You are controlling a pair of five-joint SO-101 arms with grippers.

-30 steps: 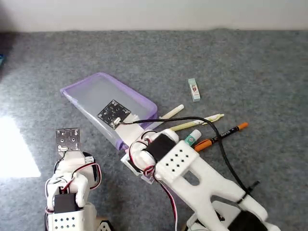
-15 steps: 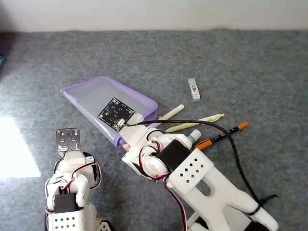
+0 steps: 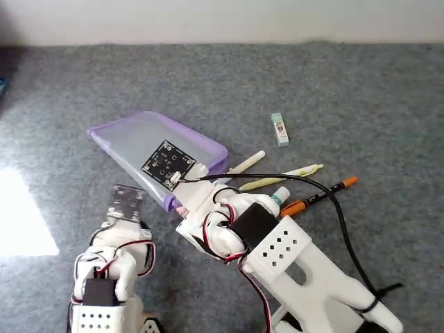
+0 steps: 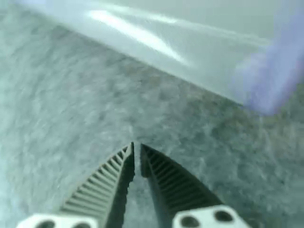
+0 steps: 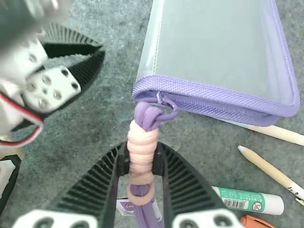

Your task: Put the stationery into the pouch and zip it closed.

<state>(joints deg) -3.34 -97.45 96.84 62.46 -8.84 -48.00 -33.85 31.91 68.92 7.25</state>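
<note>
High view: purple pouch (image 3: 149,149) is laid flat on grey table (image 3: 347,83). Right arm (image 3: 277,253) is stretched to pouch's near corner. Left arm (image 3: 111,270) is set just beside it. Eraser (image 3: 279,130), cream pen (image 3: 248,161), yellow pen (image 3: 284,177), orange pen (image 3: 322,194) and glue stick (image 3: 279,199) are laid on table beside pouch, outside it.

Left wrist view: left jaws are pressed almost together, nothing held. Pouch edge (image 4: 190,52) is seen just ahead.

Right wrist view: right jaws are pinched on pink and purple zip cord (image 5: 141,142), which is tied to zip at pouch corner.
</note>
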